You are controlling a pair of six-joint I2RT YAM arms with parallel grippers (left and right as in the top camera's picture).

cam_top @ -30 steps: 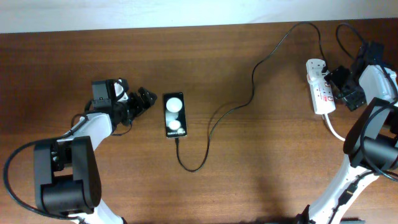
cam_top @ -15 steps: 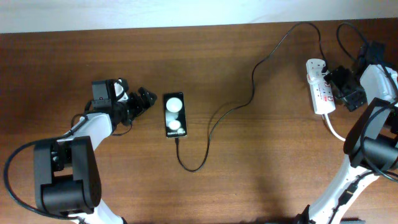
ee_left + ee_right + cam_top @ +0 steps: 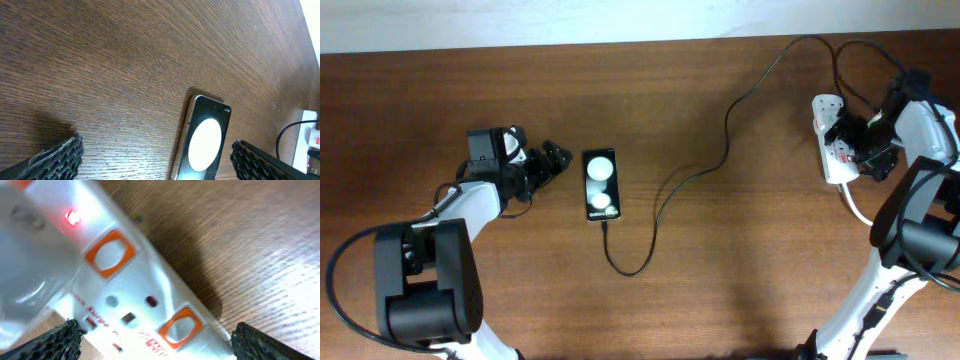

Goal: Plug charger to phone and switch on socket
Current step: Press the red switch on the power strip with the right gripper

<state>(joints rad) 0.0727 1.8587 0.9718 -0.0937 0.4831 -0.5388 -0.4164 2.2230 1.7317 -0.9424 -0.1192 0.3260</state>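
Observation:
The black phone (image 3: 601, 185) lies flat left of the table's middle, and its glossy face also shows in the left wrist view (image 3: 204, 142). The thin black charger (image 3: 727, 125) runs from the phone's near end in a loop, then up and right to the far end of the white socket (image 3: 832, 168). My left gripper (image 3: 550, 160) is open and empty just left of the phone (image 3: 160, 167). My right gripper (image 3: 852, 135) is open right over the socket's face (image 3: 155, 345). That face (image 3: 135, 295) shows orange switches and a lit red lamp (image 3: 72, 216).
A thick white cord (image 3: 858, 208) leaves the socket's near end toward the right arm. A pale plug body (image 3: 25, 255) sits in the socket's end. The wooden table's far edge (image 3: 620, 45) meets a white wall.
My right gripper has moved a little left, from beside the socket to over its face. The left arm, phone and cable loop have not moved.

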